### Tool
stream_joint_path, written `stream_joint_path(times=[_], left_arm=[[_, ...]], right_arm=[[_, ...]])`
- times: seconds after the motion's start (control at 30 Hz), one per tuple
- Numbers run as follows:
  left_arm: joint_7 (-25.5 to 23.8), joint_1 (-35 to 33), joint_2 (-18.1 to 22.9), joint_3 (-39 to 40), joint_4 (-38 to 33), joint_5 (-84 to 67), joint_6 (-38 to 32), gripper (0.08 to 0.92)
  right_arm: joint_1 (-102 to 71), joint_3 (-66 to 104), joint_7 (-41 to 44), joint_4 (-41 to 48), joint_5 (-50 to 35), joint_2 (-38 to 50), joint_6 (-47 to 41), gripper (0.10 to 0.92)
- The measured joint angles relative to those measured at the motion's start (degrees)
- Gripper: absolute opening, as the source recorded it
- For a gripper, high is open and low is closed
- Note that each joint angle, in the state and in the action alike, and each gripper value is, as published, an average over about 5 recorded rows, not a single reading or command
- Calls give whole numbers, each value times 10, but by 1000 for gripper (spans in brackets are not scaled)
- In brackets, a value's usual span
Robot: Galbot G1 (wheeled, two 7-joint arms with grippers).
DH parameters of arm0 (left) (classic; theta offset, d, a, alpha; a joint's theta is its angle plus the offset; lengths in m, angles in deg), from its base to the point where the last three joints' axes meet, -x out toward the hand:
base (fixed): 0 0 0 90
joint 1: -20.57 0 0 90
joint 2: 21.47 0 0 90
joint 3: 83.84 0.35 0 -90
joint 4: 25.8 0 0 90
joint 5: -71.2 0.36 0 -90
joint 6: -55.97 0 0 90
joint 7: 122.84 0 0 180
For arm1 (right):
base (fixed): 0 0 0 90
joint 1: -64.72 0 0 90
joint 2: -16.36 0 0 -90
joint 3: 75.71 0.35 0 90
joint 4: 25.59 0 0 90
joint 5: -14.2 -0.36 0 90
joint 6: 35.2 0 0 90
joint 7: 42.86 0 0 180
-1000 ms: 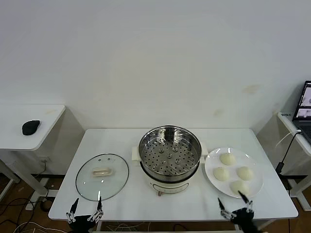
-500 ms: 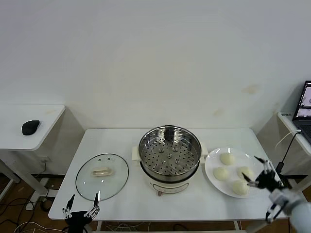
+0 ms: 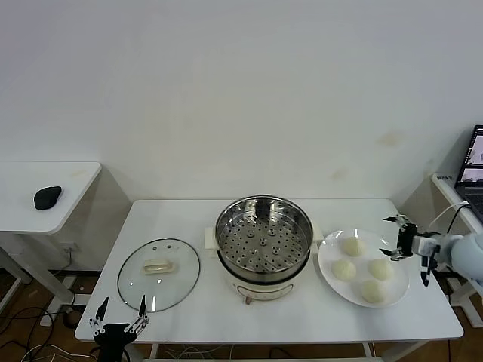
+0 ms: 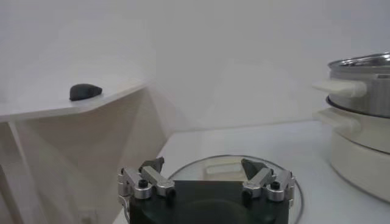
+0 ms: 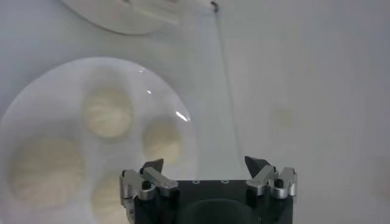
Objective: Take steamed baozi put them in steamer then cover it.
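Note:
Several pale baozi (image 3: 352,245) lie on a white plate (image 3: 328,253) right of the steamer (image 3: 263,241), whose perforated tray is empty. The glass cover (image 3: 158,273) with its cream handle lies flat on the table, left of the steamer. My right gripper (image 3: 392,237) is open and empty, just beyond the plate's right rim, above the table. In the right wrist view the gripper (image 5: 205,162) looks down on the plate (image 5: 36,91) and the baozi (image 5: 106,112). My left gripper (image 3: 121,311) is open and empty at the table's front left edge, with the cover (image 4: 213,170) before it.
A side table at the left holds a black mouse (image 3: 47,197). A laptop (image 3: 472,170) stands on a desk at the right, with a cable hanging near my right arm. The steamer (image 4: 359,122) shows at the edge of the left wrist view.
My right gripper has risen from the table's front edge and moved back to the plate's right side. My left gripper has moved only a little at the front left.

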Motion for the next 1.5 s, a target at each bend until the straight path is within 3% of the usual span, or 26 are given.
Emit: stream_joint_path(times=[0.53, 0.97, 1.5], left_arm=[[1, 6, -3, -16, 4, 4, 1, 823], [1, 2, -1, -25, 3, 6, 0, 823], [1, 5, 1, -26, 6, 6, -2, 823]], right_arm=[[323, -344, 142, 213, 1, -75, 41, 823], [388, -416, 157, 330, 36, -166, 56, 823], [401, -437, 158, 395, 66, -221, 54, 820]])
